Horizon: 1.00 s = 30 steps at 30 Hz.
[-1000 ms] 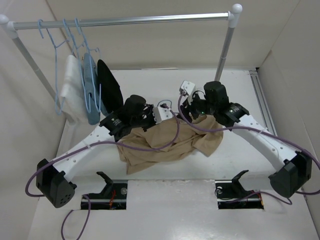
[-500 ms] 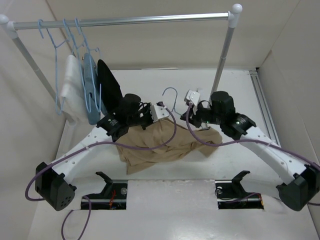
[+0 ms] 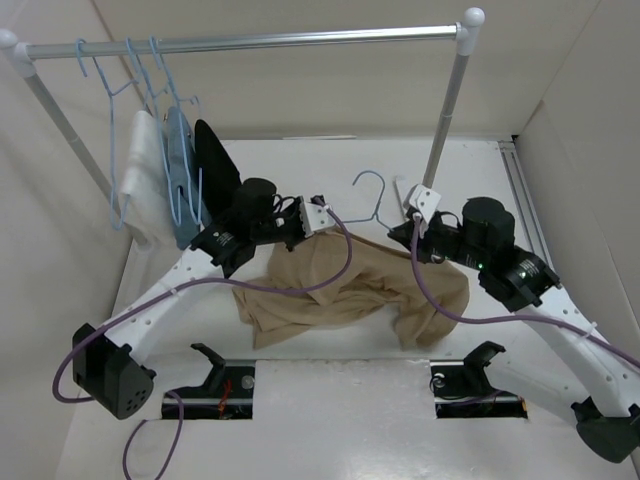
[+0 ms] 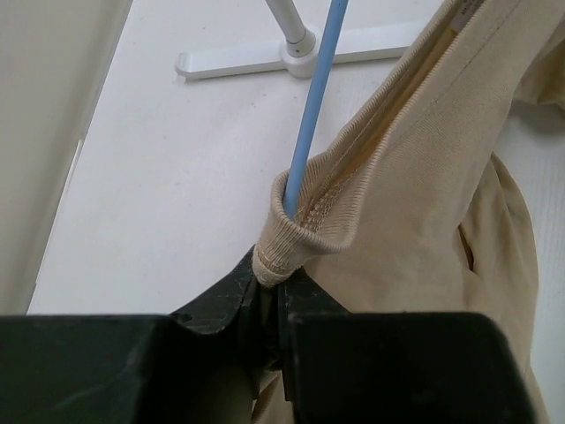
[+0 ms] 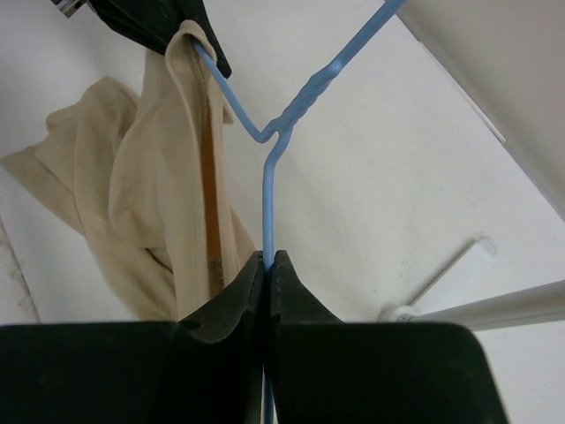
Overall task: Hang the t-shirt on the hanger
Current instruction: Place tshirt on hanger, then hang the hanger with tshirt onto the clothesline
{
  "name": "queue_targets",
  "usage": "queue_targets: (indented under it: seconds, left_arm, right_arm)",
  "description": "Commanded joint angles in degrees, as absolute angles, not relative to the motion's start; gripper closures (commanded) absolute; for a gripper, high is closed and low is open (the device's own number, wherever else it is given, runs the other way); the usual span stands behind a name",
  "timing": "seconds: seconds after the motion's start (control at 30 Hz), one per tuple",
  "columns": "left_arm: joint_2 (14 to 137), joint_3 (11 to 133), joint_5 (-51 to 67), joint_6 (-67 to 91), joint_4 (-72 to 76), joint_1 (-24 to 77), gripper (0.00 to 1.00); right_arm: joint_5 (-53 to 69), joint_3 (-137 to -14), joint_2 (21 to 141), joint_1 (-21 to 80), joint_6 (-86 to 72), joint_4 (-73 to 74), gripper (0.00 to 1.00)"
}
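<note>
T-shirt (image 3: 335, 285) spans between both grippers, its lower part heaped on desk (image 3: 330, 400). Left gripper (image 4: 269, 296) pinches its collar shut. Hanger (image 5: 265, 194) wire threads through the collar just above that gripper. Right gripper (image 5: 267, 265) is clamped on the hanger wire.

The left arm (image 3: 170, 290) stretches from the near left corner of the tabletop (image 3: 330, 165) toward its middle, and the left gripper (image 4: 272, 290) has its 2 fingers pinched on the t-shirt (image 4: 424, 194) collar. The right arm (image 3: 545, 295) bends in from the near right corner. The right gripper (image 5: 267, 263) is clamped on the hanger (image 5: 267, 199) wire.
</note>
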<state>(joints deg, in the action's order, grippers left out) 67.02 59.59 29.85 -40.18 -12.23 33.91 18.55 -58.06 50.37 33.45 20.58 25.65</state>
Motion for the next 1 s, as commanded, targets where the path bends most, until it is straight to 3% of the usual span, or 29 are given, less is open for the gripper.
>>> queue_targets:
  seconds: [0.0,0.07,0.13,0.17,0.27,0.3,0.57,0.67,0.97]
  left_arm:
    - [67.5,61.2,15.6,-40.3,-16.8,27.9,0.97]
    - [67.5,61.2,14.5,-40.3,-16.1,27.9,0.94]
    - [68.0,61.2,14.5,-40.3,-16.1,27.4,0.81]
    - [68.0,61.2,14.5,-40.3,-15.5,27.4,0.54]
    - [68.0,63.1,15.3,-38.9,-15.5,27.4,0.20]
    - [68.0,63.6,15.3,-38.4,-15.5,27.4,0.03]
    - [65.9,70.2,16.3,-28.0,-10.9,27.4,0.00]
    - [64.4,70.8,18.7,-27.3,-10.3,27.4,0.00]
    - [63.9,70.2,19.3,-31.0,-10.3,27.4,0.00]
  right_arm:
    - [10.9,-63.5,45.5,31.6,20.9,33.7,1.00]
    - [10.3,-64.9,45.5,31.6,20.9,34.4,1.00]
    - [10.3,-66.8,45.5,31.6,20.9,35.0,1.00]
    - [10.3,-67.6,45.5,31.6,20.9,35.0,1.00]
    - [11.0,-71.9,47.1,31.6,20.9,36.2,1.00]
    - [11.0,-73.2,47.1,31.6,20.9,36.7,1.00]
    - [1.2,-90.2,53.9,32.7,19.8,45.9,1.00]
    - [-2.4,-101.7,59.6,32.7,19.2,53.7,1.00]
    - [2.2,-123.1,67.8,33.8,20.3,66.6,1.00]
